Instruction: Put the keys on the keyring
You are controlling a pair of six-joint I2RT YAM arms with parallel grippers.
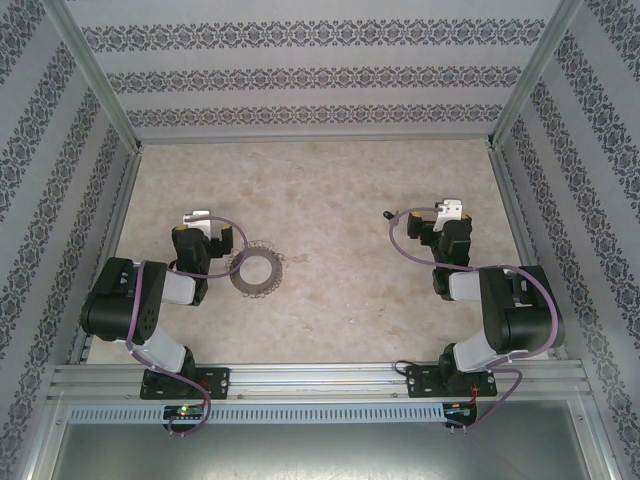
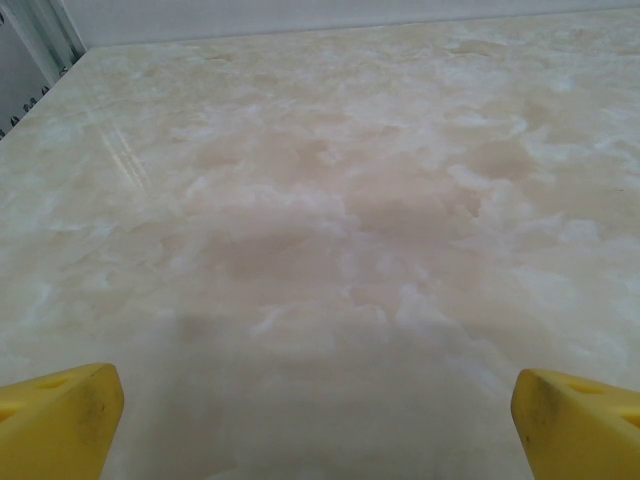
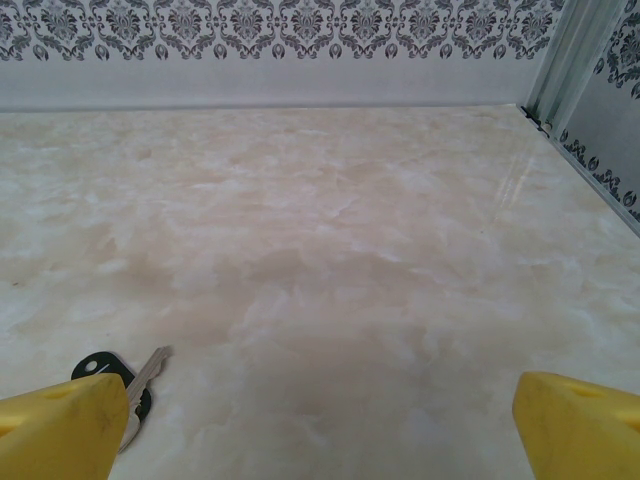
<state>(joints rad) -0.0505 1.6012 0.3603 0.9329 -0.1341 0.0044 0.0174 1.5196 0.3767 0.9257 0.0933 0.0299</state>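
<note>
yellow fingers, left gripper (image 1: 206, 232): spread wide, nothing between them; in the left wrist view (image 2: 320, 425) one finger (image 2: 60, 420) sits in each lower corner with bare table between.
yellow fingers, right gripper (image 1: 441, 224): also spread wide and holding nothing; in the right wrist view (image 3: 322, 425) the two fingertips stand far apart at the bottom corners.
keyring (image 1: 242, 272): flat grey metal ring with a fringe of small wire loops, lying flat on the table just beside the left gripper, off its right-hand side and a little back toward that arm's base. not touching the fingers.
key (image 1: 388, 214): tiny, with a dark head and a short silvery blade. it lies on the table just off the right gripper's left side. in the right wrist view (image 3: 148, 370) it is down by the finger (image 3: 65, 420) at the left of the view, its lower part hidden behind that finger, blade pointing ahead and slightly inward. whether finger and key touch cannot be told.
key and keyring: well apart, each beside a different gripper, the key not on the ring.
table (image 1: 330, 190): pale marbled beige. the stretch ahead of both grippers is bare.
walls (image 1: 320, 80): white with bands of dark ornamental pattern, ahead of the grippers and to either side.
cables (image 1: 400, 240): purple, looping beside each wrist.
</note>
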